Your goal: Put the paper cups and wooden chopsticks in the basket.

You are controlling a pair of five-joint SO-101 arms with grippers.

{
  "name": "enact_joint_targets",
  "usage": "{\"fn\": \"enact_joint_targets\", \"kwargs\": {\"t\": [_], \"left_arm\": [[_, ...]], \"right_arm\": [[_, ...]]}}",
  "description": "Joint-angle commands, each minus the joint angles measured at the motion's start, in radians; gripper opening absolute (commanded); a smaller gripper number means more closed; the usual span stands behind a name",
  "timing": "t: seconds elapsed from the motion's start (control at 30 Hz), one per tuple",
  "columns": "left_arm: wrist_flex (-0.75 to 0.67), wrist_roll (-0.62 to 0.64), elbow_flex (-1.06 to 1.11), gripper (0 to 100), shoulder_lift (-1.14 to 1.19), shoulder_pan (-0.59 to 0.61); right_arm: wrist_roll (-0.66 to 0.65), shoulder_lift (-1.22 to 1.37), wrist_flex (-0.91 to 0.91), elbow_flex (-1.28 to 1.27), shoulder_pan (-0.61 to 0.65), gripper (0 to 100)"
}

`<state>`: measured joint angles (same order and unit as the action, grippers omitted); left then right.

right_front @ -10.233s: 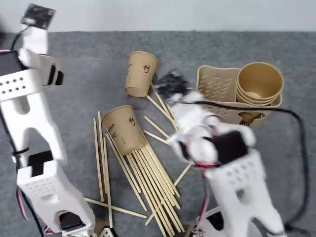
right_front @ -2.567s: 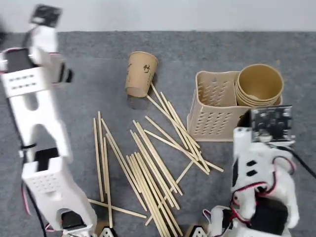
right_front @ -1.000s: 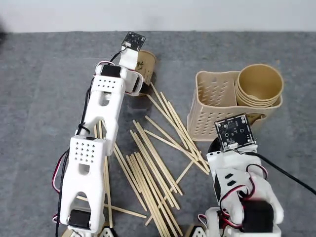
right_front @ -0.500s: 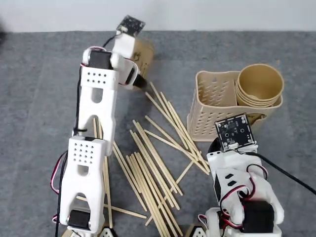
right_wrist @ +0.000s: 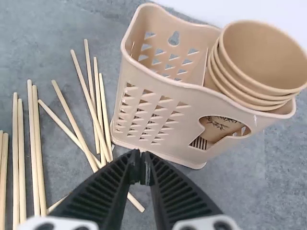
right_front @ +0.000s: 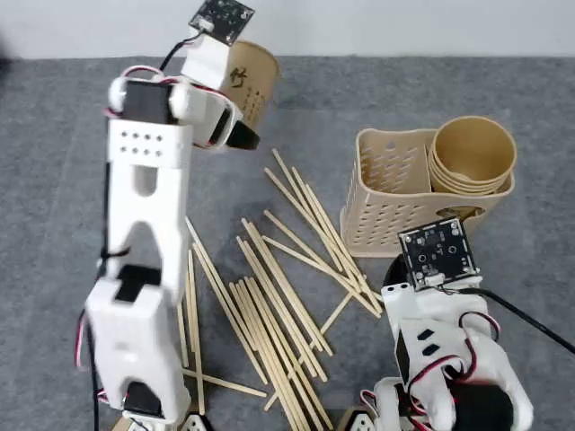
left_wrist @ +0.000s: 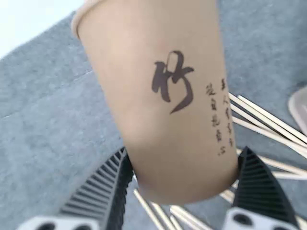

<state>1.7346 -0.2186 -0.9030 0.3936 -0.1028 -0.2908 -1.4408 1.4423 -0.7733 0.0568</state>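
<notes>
On the grey mat (right_front: 54, 162), lots of wooden chopsticks (right_front: 278, 296) lie scattered beside the basket (right_front: 386, 211). A stack of paper cups (right_front: 472, 148) stands in one side of the basket. Near the far edge, the left gripper (right_front: 235, 103) pinches one paper cup (right_front: 252, 72) by its bottom end, up off the mat. The right gripper (right_wrist: 140, 167), jaws pressed together, is near the basket.
</notes>
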Motion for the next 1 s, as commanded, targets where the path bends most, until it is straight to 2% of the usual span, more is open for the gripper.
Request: {"fn": "enact_joint_targets", "kwargs": {"t": [0.0,0.2,0.37,0.47,0.53,0.67,0.87,0.97], "left_arm": [[0.015,-0.008,0.151,27,-0.301,-0.043],[0.002,-0.011,0.397,27,-0.611,-0.133],[0.000,-0.012,0.622,27,-0.841,-0.215],[-0.048,-0.012,0.776,27,-0.971,-0.235],[-0.094,-0.012,0.894,27,-1.063,-0.233],[-0.224,-0.028,1.176,27,-1.263,-0.227],[-0.423,-0.064,1.618,27,-1.625,-0.226],[-0.476,-0.064,1.778,27,-1.801,-0.226]], "right_arm": [[0.002,-0.002,0.007,0.051,-0.007,1.2],[0.006,-0.002,0.008,0.054,-0.010,1.2],[0.002,-0.002,0.008,0.130,-0.102,1.4],[0.000,0.016,0.050,0.221,-0.105,6.2],[-0.002,0.047,0.094,0.287,-0.074,9.0],[-0.060,0.168,0.197,0.433,0.019,6.8],[-0.063,0.346,0.326,0.652,0.189,6.9],[-0.063,0.409,0.352,0.732,0.271,6.9]]}}
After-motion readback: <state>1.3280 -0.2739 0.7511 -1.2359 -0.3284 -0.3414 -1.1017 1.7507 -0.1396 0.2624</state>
